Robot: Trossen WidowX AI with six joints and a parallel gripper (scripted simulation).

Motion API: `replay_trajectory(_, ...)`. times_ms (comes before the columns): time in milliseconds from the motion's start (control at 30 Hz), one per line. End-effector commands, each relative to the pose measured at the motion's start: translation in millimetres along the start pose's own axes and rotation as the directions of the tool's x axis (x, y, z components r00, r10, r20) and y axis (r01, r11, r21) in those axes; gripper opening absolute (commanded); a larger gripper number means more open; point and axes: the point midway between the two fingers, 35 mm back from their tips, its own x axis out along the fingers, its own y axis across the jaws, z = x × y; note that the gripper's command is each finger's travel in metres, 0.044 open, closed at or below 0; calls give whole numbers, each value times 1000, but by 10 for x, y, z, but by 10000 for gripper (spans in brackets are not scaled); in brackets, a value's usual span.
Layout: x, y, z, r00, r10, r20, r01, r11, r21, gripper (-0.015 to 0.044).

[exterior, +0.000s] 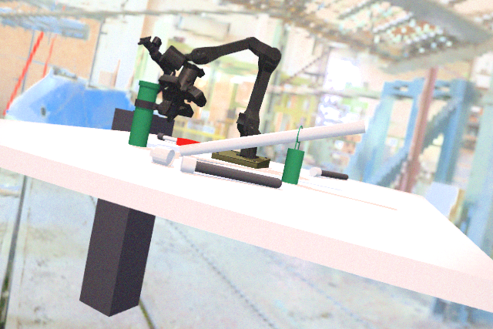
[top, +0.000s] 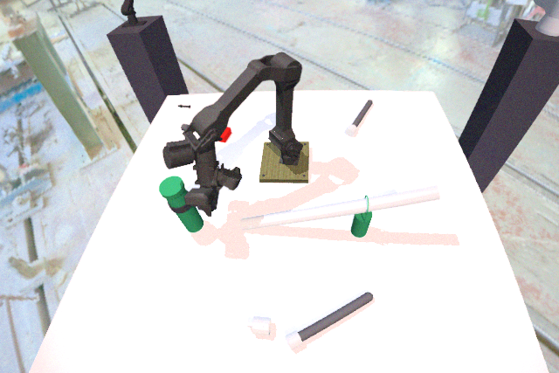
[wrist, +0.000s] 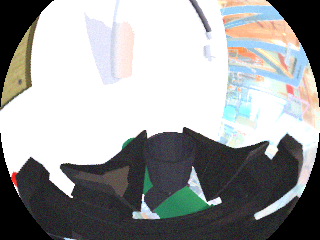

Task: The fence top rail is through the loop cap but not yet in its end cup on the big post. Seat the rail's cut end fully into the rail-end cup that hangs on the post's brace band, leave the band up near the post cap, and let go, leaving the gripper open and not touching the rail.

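My gripper [top: 203,204] [exterior: 171,112] [wrist: 165,134] is shut on the dark rail-end cup [wrist: 170,149], whose open mouth shows between the fingers in the wrist view. The cup is hidden behind the fingers in the top and exterior views. The black brace band [top: 181,208] [exterior: 144,104] sits around the upper part of the big green post [top: 192,220] [exterior: 140,128] [wrist: 182,202], a little below its cap. The white rail [top: 315,212] [exterior: 259,139] passes through the green wire loop above the short green post [top: 360,226] [exterior: 293,166]. Its cut end is low, near the table, apart from the cup; its far end is raised.
The wooden base plate [top: 271,175] [exterior: 239,159] is behind the rail. A red block [top: 225,134] [exterior: 186,142] lies behind the gripper. A dark rod with a white end [top: 336,315] [exterior: 239,174] and a small white fitting [top: 260,326] [exterior: 161,156] lie at the front; a similar rod [top: 362,113] [exterior: 334,175] lies back right.
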Motion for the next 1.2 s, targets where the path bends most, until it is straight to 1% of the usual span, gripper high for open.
replay_trajectory(0, 9, -18, -2, 1000, -3, -9, 3, 1000, 17, 0)
replay_trajectory(767, 0, 4, 0, 1000, -3, 5, 3, 1000, -5, 0)
replay_trajectory(1167, -30, -19, 35, 1000, -3, 4, 3, 1000, -5, 315)
